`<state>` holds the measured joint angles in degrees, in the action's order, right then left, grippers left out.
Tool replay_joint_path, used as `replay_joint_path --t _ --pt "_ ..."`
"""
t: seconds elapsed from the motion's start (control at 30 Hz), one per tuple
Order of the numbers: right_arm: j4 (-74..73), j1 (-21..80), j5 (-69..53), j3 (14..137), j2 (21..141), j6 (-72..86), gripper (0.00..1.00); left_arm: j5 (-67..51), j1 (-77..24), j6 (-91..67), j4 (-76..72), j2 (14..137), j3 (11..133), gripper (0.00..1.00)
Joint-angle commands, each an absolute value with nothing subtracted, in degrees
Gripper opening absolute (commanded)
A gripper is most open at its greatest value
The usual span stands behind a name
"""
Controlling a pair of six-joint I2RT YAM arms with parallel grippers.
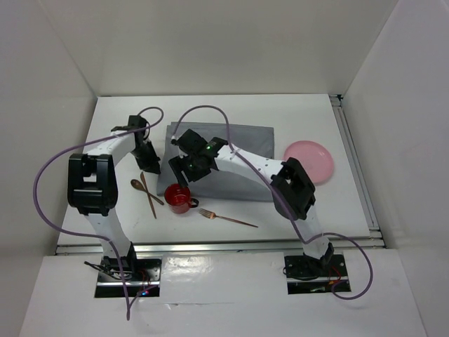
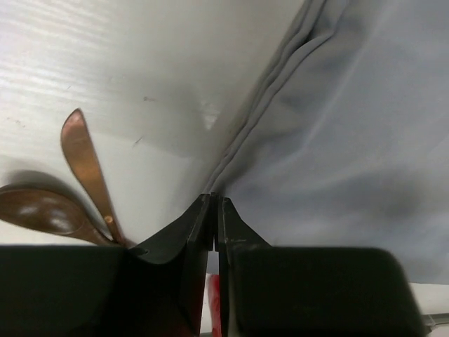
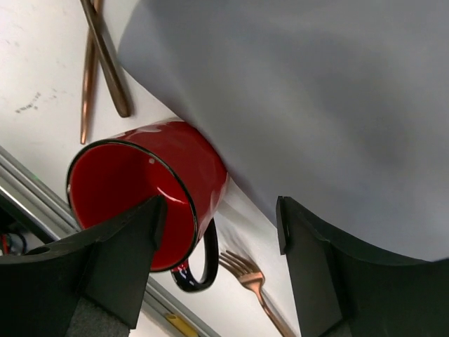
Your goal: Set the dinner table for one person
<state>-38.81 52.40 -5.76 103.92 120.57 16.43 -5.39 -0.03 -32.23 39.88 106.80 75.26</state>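
The bench [image 1: 302, 112] lies flat under everything, rigid and fixed, so I must take hold of the pieces on it. The grey cloth [image 1: 256, 140] at its middle looks limp and light and is best pinched at its folded left hem, while the red mug [image 3: 140, 182] by the cloth's near corner looks hard, glossy and probably slippery, so I'd take it across the rim. My right end effector [image 3: 219, 207] hangs spread wide above mug and cloth; my left end effector [image 2: 214, 210] is all but pressed together at the hem, and I cannot tell whether it nips any cloth.
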Motion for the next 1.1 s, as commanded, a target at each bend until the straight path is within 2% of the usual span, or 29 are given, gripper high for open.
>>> replay_joint_path --t 0.0,0.17,0.2,0.27,0.3,0.4,0.67,0.8,0.83,1.0,1.07 --pt "-39.9 53.5 -5.1 107.1 121.9 15.4 0.73 -7.3 0.1 -34.0 35.9 106.2 74.5 0.22" --pt "-39.1 54.7 -5.1 104.5 121.9 15.4 0.6 -7.9 0.1 -35.9 34.5 106.2 69.8 0.13" --pt "-39.1 54.7 -5.1 104.0 121.9 15.4 0.49 -7.9 0.1 -35.9 34.5 106.2 68.9 0.13" --pt "-39.1 54.7 -4.6 103.3 121.2 15.9 0.36 -7.9 0.1 -35.9 33.8 105.4 67.5 0.12" --pt "-39.1 54.7 -4.6 102.5 120.2 15.9 0.21 -7.3 0.1 -35.9 33.7 104.9 67.0 0.12" --pt "-38.4 54.7 -3.5 101.8 118.3 16.5 0.0 -7.3 0.1 -35.9 33.7 104.2 65.6 0.11" --pt "-43.2 50.8 0.6 105.3 108.6 20.0 0.0 -6.8 0.1 -35.9 35.4 100.6 63.7 0.11" --pt "-47.6 43.8 5.8 106.3 103.8 22.5 0.0 -7.4 0.1 -35.3 35.4 98.4 63.2 0.13" --pt "-48.5 42.3 6.8 106.3 103.2 23.0 0.0 -7.4 0.1 -35.3 35.4 98.3 64.1 0.15" --pt "-51.0 32.3 10.1 106.3 102.5 25.5 0.0 -5.3 0.1 -34.1 39.8 98.3 69.9 0.48" --pt "-51.0 27.3 11.9 107.0 104.5 26.2 0.0 -5.3 0.1 -33.4 41.6 97.2 72.8 0.54"
